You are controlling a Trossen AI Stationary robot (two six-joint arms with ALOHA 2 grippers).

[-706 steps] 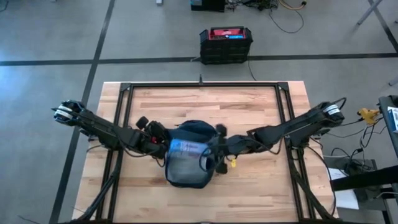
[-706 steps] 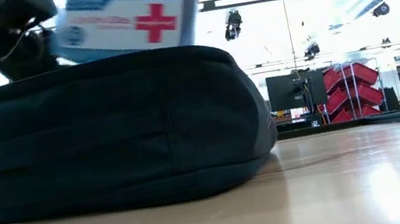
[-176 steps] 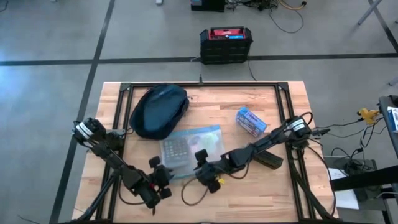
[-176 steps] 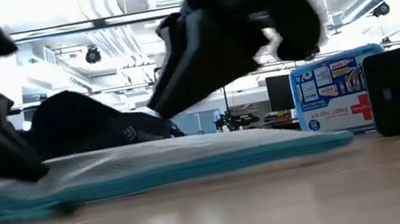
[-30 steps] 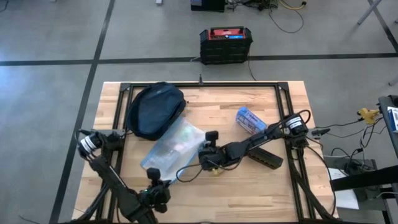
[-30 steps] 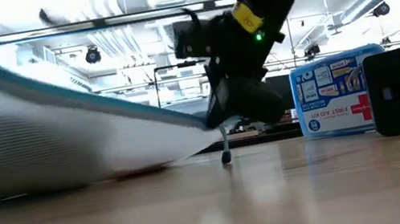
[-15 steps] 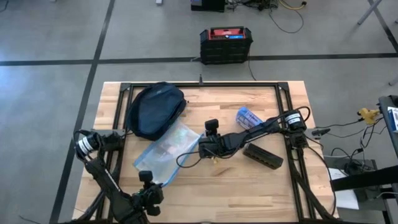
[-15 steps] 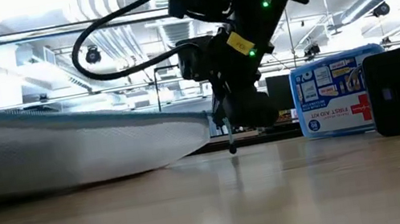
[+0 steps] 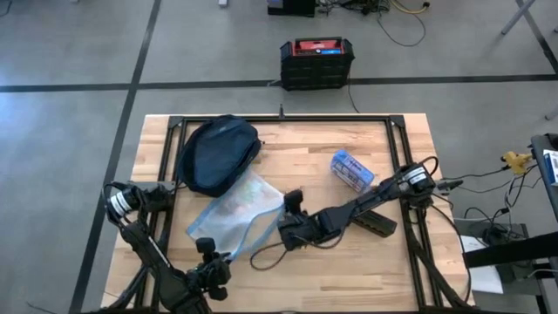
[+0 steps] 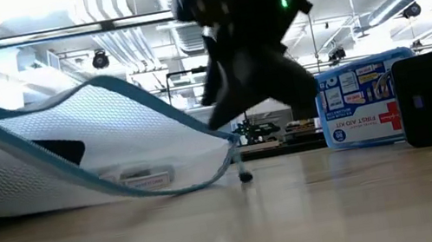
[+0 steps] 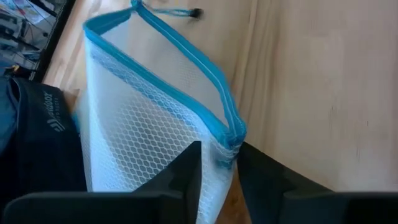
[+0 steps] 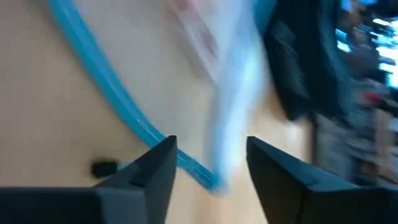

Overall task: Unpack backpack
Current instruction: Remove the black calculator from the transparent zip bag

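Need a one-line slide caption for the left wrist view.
Left gripper pinching the corner of the blue-zippered mesh pouch on the wooden table, navy backpack alongside.

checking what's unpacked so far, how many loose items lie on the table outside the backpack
3: clear zip bag beside the backpack, first aid box toward the right, black case near it. More may remain inside.

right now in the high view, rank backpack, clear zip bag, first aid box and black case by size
1. backpack and clear zip bag: look about alike, unsure
2. black case
3. first aid box
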